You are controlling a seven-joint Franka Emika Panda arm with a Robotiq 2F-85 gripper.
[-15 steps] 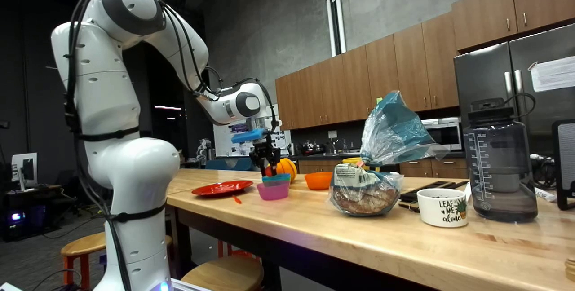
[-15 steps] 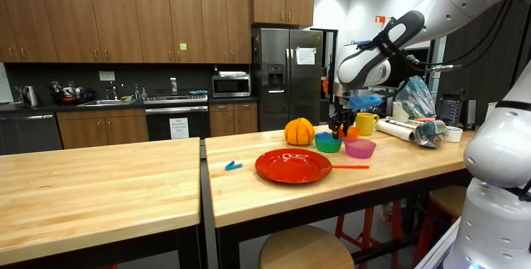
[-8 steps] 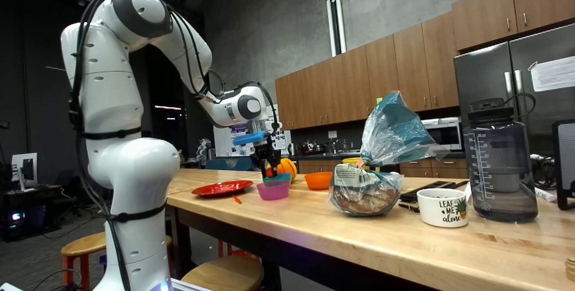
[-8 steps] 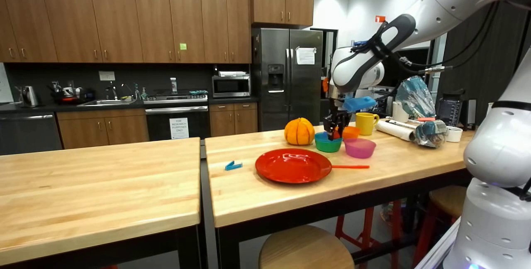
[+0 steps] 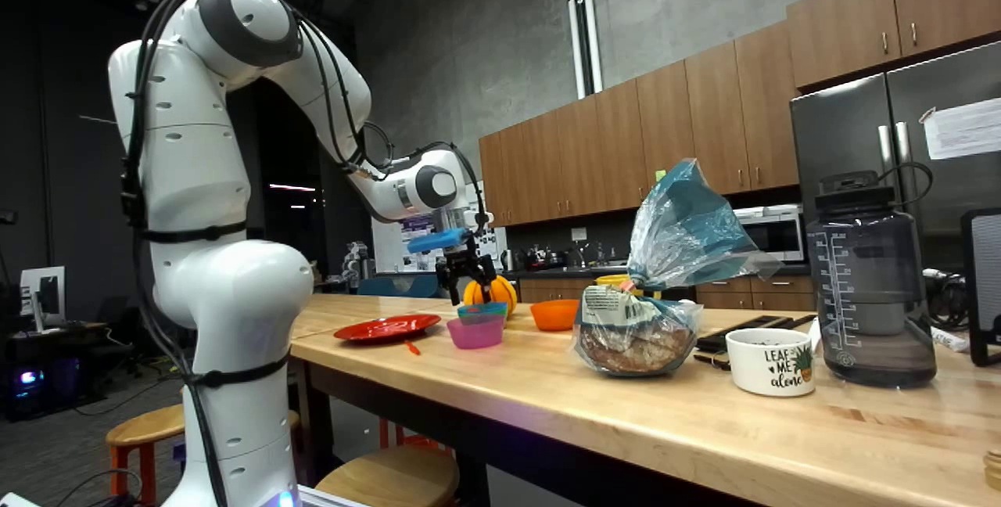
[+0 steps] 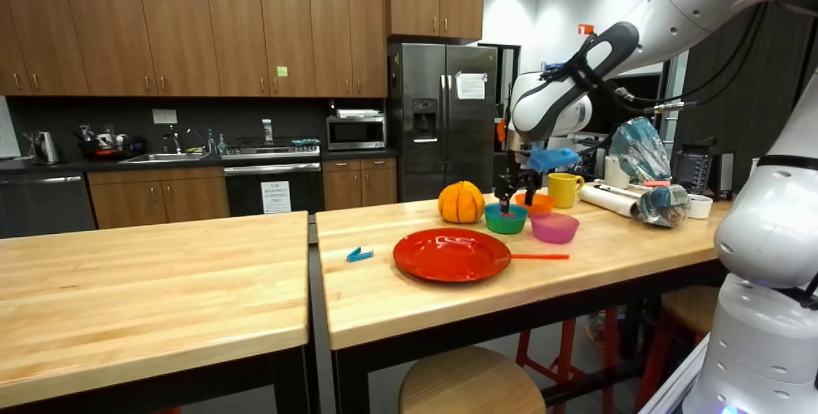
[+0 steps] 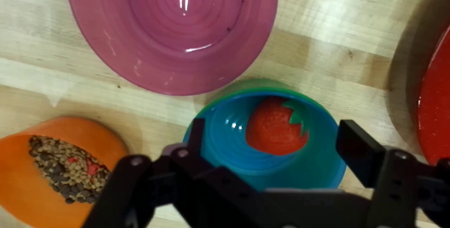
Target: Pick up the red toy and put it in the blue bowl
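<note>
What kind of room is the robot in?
It looks like a kitchen, maybe in a lab: there's a refrigerator, a microwave and an oven, whose paper sign seems to say it's for research.

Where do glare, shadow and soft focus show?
Wrist view: glare spots in the pink bowl and blue bowl, shadow beside the red plate, gripper dark and slightly soft up close. In an exterior view, light pools on the pale wall; in an exterior view, the arm stands against near-black background.

Cup [image 5: 770,364] reads "LEAF ME alone", oven sheet [image 6: 276,198] apparently "RESEARCH".
</note>
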